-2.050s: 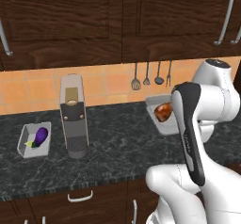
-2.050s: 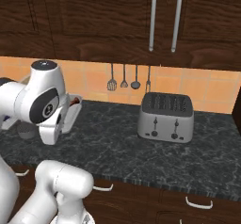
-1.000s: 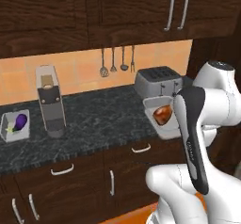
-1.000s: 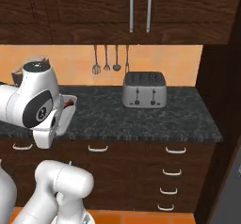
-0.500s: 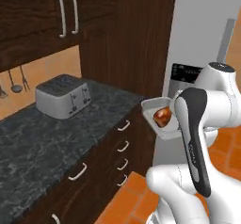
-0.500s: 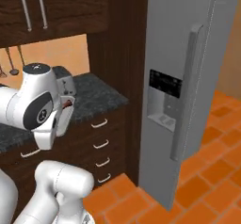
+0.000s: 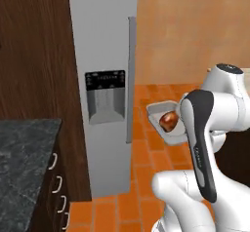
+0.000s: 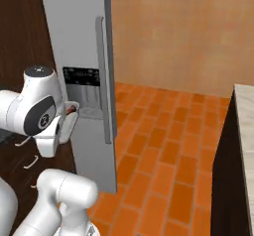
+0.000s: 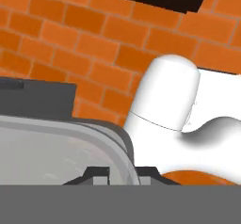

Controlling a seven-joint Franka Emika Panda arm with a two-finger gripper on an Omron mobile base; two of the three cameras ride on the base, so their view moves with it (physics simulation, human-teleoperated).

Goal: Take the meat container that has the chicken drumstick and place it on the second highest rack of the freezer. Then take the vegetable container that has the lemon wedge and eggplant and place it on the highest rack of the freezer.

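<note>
The left base view shows the drumstick lying in its pale tray, held in the air just right of the closed freezer; in the right base view the tray appears edge-on against the freezer's front beside its long handle. In the hand view the gripper is nearly closed, its fingers pinching the tray's grey rim above the orange brick floor.

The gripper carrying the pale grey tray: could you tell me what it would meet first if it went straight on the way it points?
Past the pale grey tray clamped in the gripper, the hand view looks down on the orange tiled floor, so probably that; depth is unclear.
</note>
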